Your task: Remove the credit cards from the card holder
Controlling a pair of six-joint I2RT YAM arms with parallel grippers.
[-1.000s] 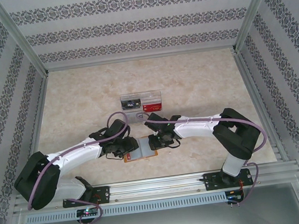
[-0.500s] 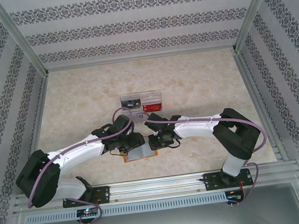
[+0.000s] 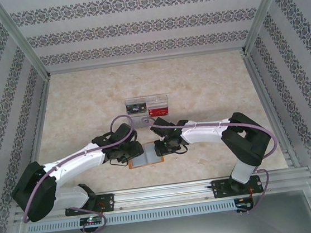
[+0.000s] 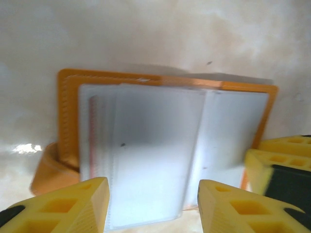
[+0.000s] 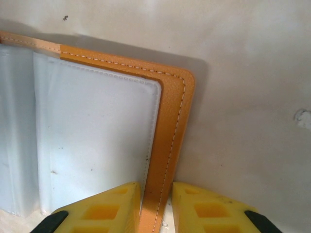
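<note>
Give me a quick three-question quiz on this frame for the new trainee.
1. True or false: the card holder lies folded shut.
2. The right gripper is shut on: A) the holder's orange edge, B) a pen, C) nothing.
3. What colour is the card in the clear tray?
Key: 1 false, it lies open; 2 A; 3 red.

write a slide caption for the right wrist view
Right gripper pinches the orange edge of the open card holder, clear sleeves facing up on the table
</note>
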